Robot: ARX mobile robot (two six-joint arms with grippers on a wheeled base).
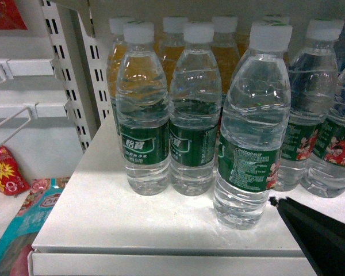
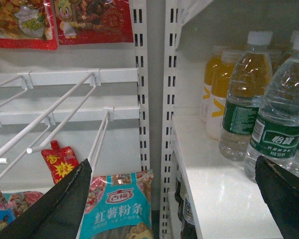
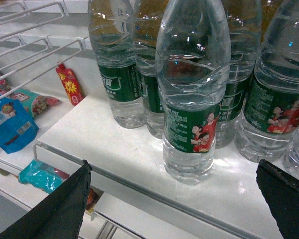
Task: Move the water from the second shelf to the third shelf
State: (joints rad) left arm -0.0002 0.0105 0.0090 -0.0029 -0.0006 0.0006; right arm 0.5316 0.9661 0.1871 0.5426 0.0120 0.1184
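Several water bottles with white caps and green labels stand on a white shelf [image 1: 92, 218]. The nearest water bottle [image 1: 250, 132] stands forward of the rest, close to the shelf's front edge. In the right wrist view this bottle [image 3: 192, 99] sits just ahead of my right gripper [image 3: 173, 164], which is open, its dark fingers [image 3: 65, 204] spread wider than the bottle and not touching it. One right finger [image 1: 313, 230] shows at the lower right of the head view. My left gripper [image 2: 173, 160] is open and empty, off the shelf's left edge, with another water bottle [image 2: 281, 114] by its right finger.
Orange-drink bottles [image 1: 171, 57] stand behind the water. A slotted white upright [image 2: 139, 74] borders the shelf on the left. Beyond it are wire hooks [image 2: 65, 114] and snack packets [image 2: 122, 204]. Dark bottles [image 2: 182, 199] sit on the level below.
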